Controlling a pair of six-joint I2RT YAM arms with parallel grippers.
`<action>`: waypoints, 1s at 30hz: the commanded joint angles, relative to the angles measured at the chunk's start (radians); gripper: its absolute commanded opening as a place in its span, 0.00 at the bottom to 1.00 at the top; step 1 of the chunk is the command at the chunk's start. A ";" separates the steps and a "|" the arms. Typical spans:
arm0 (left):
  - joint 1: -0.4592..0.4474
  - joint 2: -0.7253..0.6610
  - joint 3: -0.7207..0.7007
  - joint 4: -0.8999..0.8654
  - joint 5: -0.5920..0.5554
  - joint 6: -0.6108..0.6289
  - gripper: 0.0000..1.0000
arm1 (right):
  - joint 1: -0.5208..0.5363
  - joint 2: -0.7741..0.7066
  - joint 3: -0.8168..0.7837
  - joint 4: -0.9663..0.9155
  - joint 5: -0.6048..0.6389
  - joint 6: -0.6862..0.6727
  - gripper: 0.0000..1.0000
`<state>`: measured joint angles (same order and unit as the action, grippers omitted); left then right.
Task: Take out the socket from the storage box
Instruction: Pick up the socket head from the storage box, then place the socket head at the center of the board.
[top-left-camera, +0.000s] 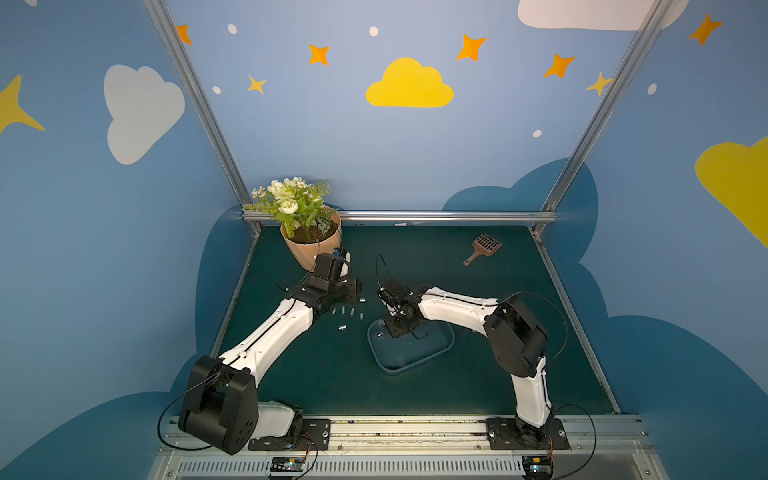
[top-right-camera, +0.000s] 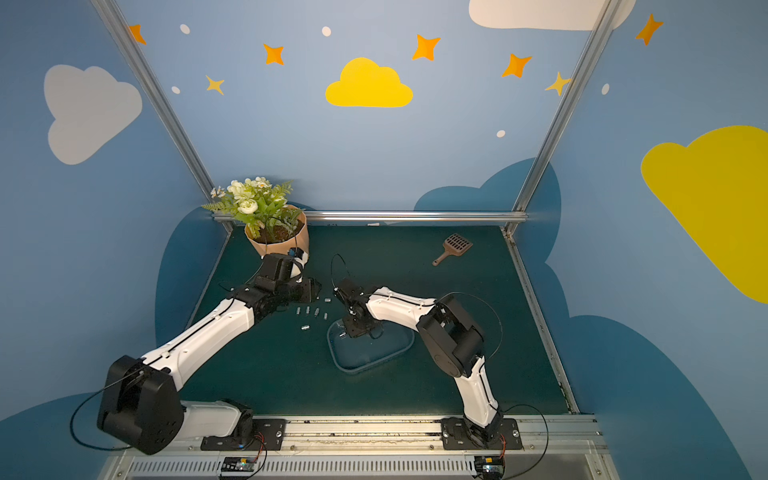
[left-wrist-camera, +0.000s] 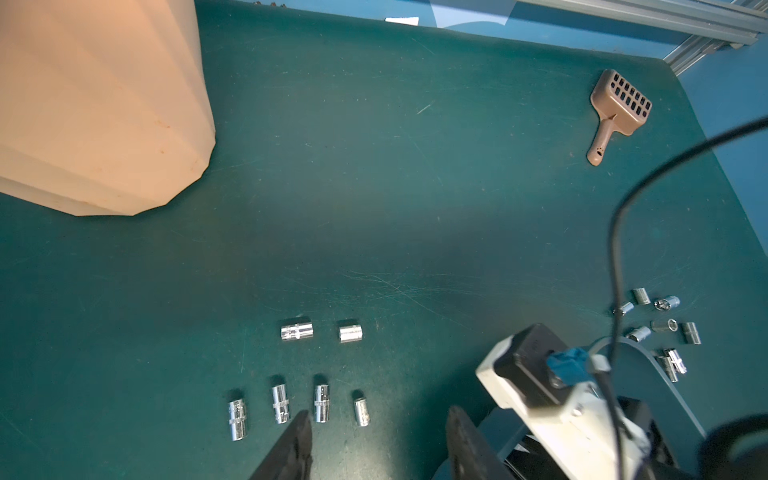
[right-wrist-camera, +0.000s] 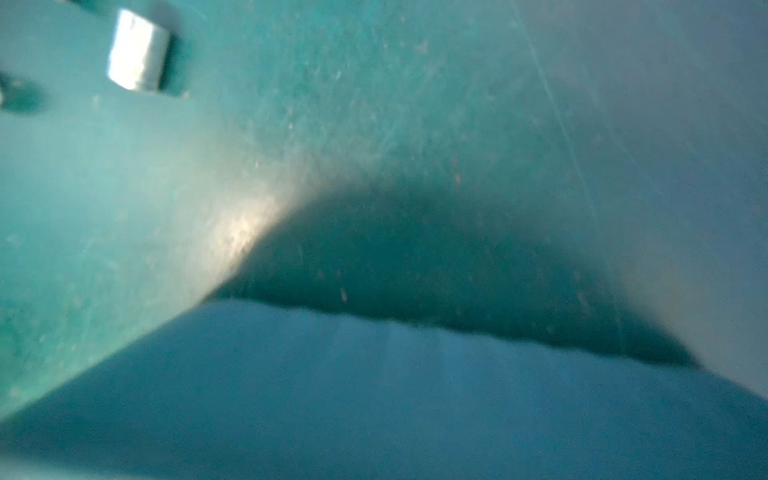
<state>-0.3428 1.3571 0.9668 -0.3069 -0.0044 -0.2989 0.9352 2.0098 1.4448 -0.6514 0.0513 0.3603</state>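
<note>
Right gripper (top-left-camera: 397, 332) sits inside the storage box (top-left-camera: 419, 360), jaw state unreadable; one socket (top-left-camera: 380, 333) lies inside at 9 o'clock. Left gripper (left-wrist-camera: 379, 415) hangs spread, empty, beside loose sockets (left-wrist-camera: 322, 403) toward 10 o'clock.

Peach flowerpot (top-left-camera: 305, 252) and brown scoop (top-left-camera: 487, 243), well apart

The green mat (top-left-camera: 457, 282) carries flowerpot (top-left-camera: 309, 251), scoop (top-left-camera: 484, 247), loose sockets (top-left-camera: 353, 311) and storage box (top-left-camera: 415, 351).
</note>
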 joint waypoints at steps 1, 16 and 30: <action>0.001 0.004 0.023 -0.017 -0.012 0.000 0.54 | -0.011 -0.117 -0.031 0.009 0.002 -0.014 0.15; -0.008 -0.020 -0.003 -0.041 -0.040 -0.006 0.54 | -0.298 -0.420 -0.320 -0.007 0.002 -0.035 0.15; -0.011 -0.036 -0.024 -0.037 -0.045 -0.009 0.54 | -0.435 -0.416 -0.429 0.022 -0.026 -0.002 0.13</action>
<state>-0.3500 1.3426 0.9512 -0.3336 -0.0414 -0.3035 0.4980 1.5909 1.0206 -0.6350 0.0414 0.3447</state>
